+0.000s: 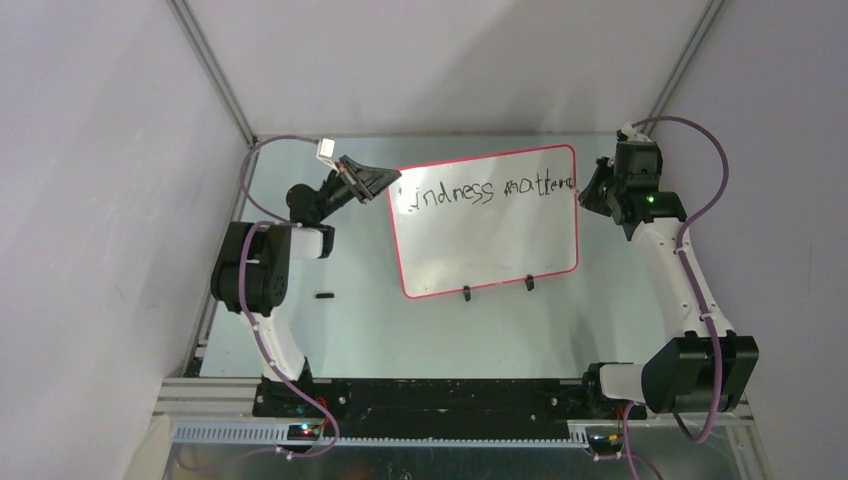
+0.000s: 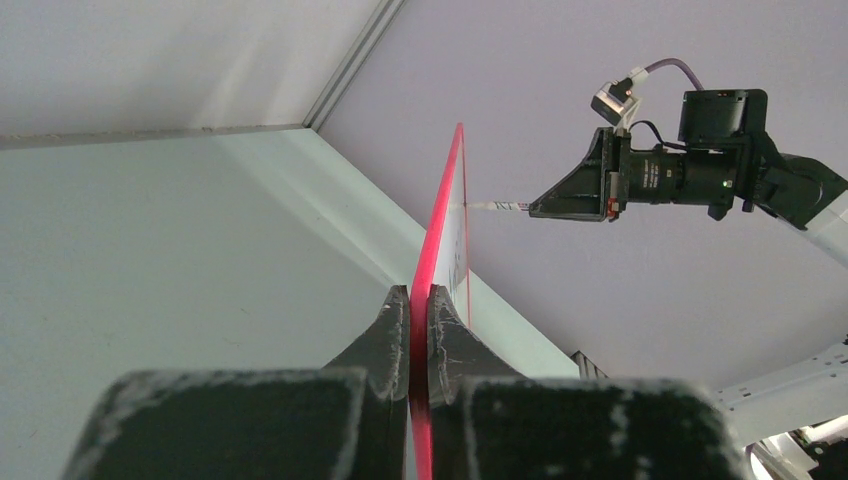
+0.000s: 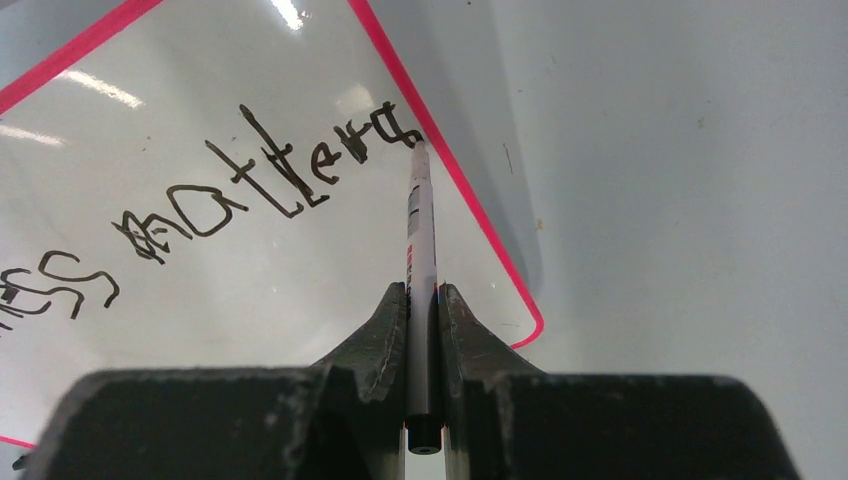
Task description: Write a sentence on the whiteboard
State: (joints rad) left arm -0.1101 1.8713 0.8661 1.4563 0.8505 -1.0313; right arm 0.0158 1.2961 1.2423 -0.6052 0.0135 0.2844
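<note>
Two grippers: both closed, each clamped on something.
Right gripper (image 3: 422, 295): bottom centre of right wrist view. Jaws squeeze marker (image 3: 420, 225) near its back end. Tip touches whiteboard (image 3: 250, 290) at the last letter, just beside rim (image 3: 469, 200).
Left gripper (image 2: 418, 300): bottom centre of left wrist view, jaws pinched on the whiteboard's left edge.
Marker handling: slim, light, smooth barrel. It probably twists under pressure, so a tight hold suits it.
Clip feet (image 1: 466, 293): two, at the whiteboard's lower edge, centre of top view.
Whiteboard handling: centre of top view, held up by the left gripper. Looks thin, stiff, light and glossy, and likely slides or tips under pen pressure. Hold it by the edge, not the face.
Sentence (image 1: 455, 192): one line across the whiteboard's upper part, roughly "indness matters". First letter hard to read.
</note>
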